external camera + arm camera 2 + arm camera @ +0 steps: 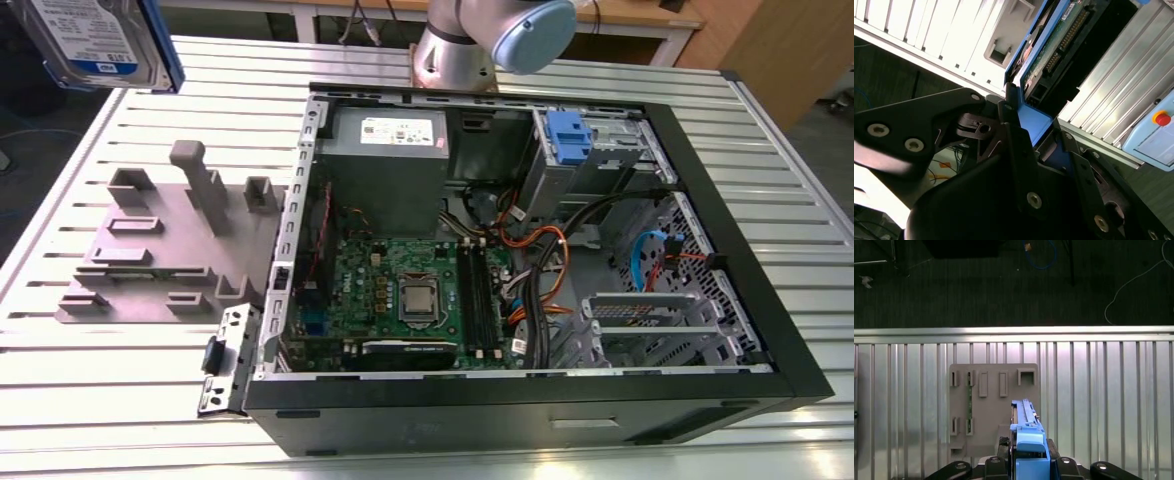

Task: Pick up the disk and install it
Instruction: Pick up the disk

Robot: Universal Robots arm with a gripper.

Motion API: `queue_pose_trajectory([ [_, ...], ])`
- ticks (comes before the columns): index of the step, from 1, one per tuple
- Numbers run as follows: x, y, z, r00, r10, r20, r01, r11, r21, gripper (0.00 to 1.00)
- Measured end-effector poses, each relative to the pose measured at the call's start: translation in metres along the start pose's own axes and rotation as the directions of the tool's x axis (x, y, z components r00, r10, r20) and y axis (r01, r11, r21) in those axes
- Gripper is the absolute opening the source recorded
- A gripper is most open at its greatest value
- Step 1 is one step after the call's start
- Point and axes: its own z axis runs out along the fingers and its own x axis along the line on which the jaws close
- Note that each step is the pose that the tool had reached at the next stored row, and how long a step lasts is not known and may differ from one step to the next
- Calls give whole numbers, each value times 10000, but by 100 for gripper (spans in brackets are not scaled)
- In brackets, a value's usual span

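Pinching the disk (pixel 100 40) upright above the grey fixture (pixel 160 250), end effector (pixel 1027 465) held high.

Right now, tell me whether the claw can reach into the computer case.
Probably yes: the claw grips the disk aloft, and the case lies with its open side up.

**No print we can read**

We can make out no words or numbers. A white-and-blue label (pixel 83 30) sits on the disk (pixel 107 45), over the tabletop's (pixel 120 400) far corner on the exterior view's left. A white label (pixel 390 127) sits on the grey power supply (pixel 387 185). The print on both is too small to tell.
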Motion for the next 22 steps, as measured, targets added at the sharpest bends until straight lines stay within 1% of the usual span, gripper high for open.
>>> queue_pose_trajectory([
  [4,-1,-33,0,10000,0,0,0,10000,0,36],
  [8,6,-41,-1,10000,0,0,0,10000,-1,36],
  [15,70,-51,2,10000,0,-12,0,10000,0,36],
  [17,74,-75,2,10000,1,-13,-1,10000,-1,36],
  [22,73,-160,3,10000,0,-13,0,10000,0,36],
])
